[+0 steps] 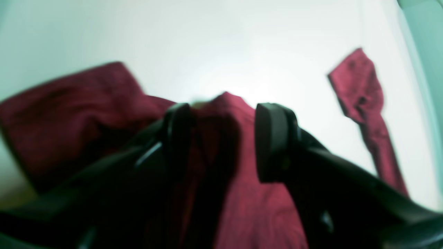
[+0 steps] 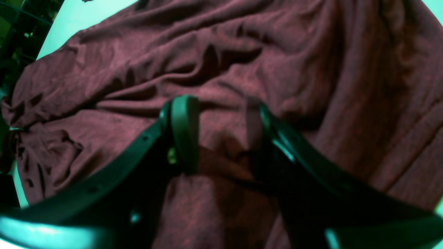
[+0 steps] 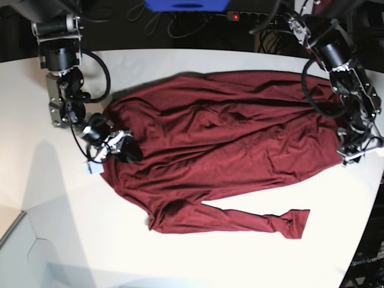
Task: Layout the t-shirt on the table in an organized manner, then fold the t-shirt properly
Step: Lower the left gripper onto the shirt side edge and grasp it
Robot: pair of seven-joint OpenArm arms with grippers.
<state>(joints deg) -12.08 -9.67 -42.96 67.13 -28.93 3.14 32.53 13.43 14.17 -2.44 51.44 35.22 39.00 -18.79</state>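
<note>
Your t-shirt (image 3: 222, 144) lies spread across the table (image 3: 180, 258). The right gripper (image 2: 218, 133) sits at its left edge in the base view, jaws parted around a fold. The left gripper (image 1: 223, 138) is parted over the opposite edge; whether either pinches cloth is unclear.

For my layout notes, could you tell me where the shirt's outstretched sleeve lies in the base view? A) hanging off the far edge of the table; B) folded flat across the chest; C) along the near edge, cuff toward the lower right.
C: the sleeve of the t-shirt runs along its near edge on the table, its cuff at the lower right.
</note>
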